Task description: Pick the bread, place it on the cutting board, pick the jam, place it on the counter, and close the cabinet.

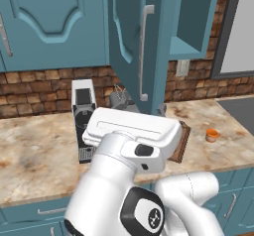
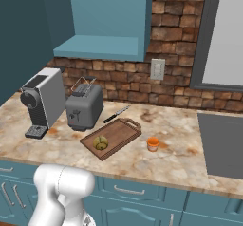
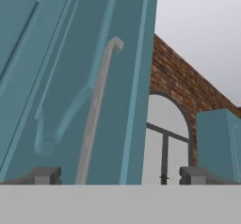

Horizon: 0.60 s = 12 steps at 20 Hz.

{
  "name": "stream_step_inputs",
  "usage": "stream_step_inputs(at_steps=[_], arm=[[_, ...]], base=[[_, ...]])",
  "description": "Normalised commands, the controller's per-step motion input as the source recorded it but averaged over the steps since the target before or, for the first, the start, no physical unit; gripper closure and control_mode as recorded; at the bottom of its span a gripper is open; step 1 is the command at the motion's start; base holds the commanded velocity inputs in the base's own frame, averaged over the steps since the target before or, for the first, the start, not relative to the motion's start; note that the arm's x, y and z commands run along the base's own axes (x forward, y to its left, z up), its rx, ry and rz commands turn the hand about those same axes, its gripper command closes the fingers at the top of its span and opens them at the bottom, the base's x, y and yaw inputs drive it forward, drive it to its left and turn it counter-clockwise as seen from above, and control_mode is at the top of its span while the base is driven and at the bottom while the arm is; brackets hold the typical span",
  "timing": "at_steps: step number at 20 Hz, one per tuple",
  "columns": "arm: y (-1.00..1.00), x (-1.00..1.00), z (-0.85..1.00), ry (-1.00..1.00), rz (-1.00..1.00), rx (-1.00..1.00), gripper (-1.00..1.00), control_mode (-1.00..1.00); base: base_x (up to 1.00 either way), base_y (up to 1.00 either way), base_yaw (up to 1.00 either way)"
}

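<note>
Bread (image 2: pixel 100 143) resting on cutting board (image 2: pixel 118 131), jam (image 2: pixel 153 144) set on worktop (image 2: pixel 180 163) beside it, cabinet (image 1: pixel 134 41) door still ajar, gripper (image 3: pixel 120 175) spread wide facing its handle (image 3: pixel 94 119).

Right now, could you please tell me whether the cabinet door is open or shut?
Open. The cabinet door stands swung out from the wall, edge toward the camera, and the shelf inside is exposed.
</note>
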Motion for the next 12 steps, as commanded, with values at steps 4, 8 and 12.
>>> stream_step_inputs(at_steps=[4, 8, 12], arm=[[0.0, 0.07, -0.03, 0.0, -0.02, 0.0, -1.0, -1.0], [0.0, 0.08, 0.0, 0.0, -0.03, 0.0, -1.0, -1.0], [0.0, 0.08, 0.0, -0.01, -0.04, 0.0, -1.0, -1.0]], base=[[0.0, 0.0, 0.0], [0.0, 0.0, 0.0], [0.0, 0.0, 0.0]])
